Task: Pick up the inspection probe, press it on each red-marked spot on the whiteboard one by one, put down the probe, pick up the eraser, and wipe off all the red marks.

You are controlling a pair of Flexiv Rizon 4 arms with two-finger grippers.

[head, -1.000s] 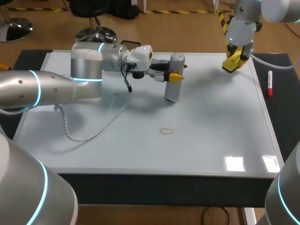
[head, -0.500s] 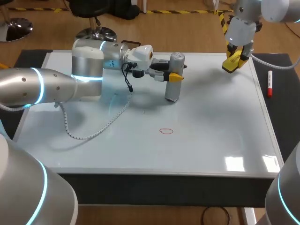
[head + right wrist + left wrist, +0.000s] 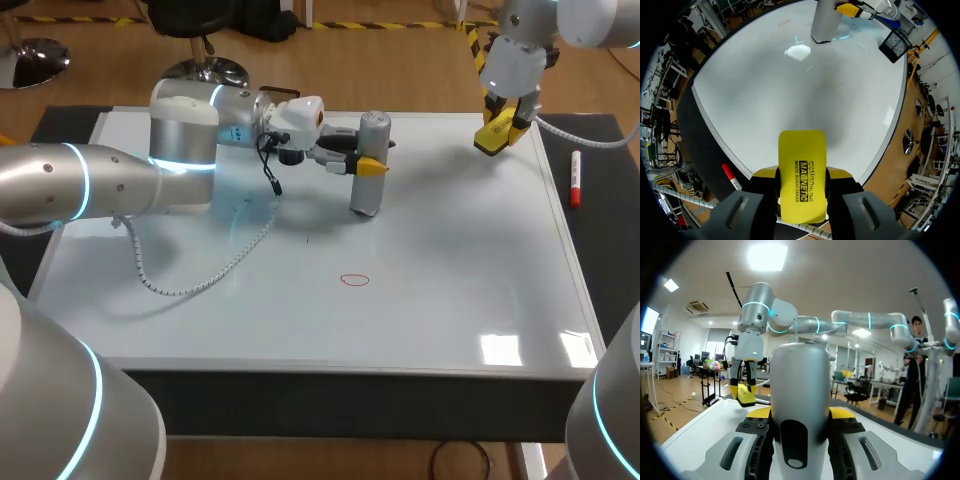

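The left claw (image 3: 371,163) grips the grey probe (image 3: 367,190), standing upright on the whiteboard (image 3: 450,260) well apart from the one red mark (image 3: 354,280) — dragged there rather than lifted, its tip could smear the mark — while the right claw (image 3: 499,128) clamps the yellow eraser (image 3: 800,155) over the far corner.

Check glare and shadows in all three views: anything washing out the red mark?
Head view: two glare patches on the whiteboard near its front right corner, well off the red mark. Right wrist view: a bright reflection by the foot of the probe, soft shadow ahead of the eraser. Left wrist view: the probe hides the middle of the board.
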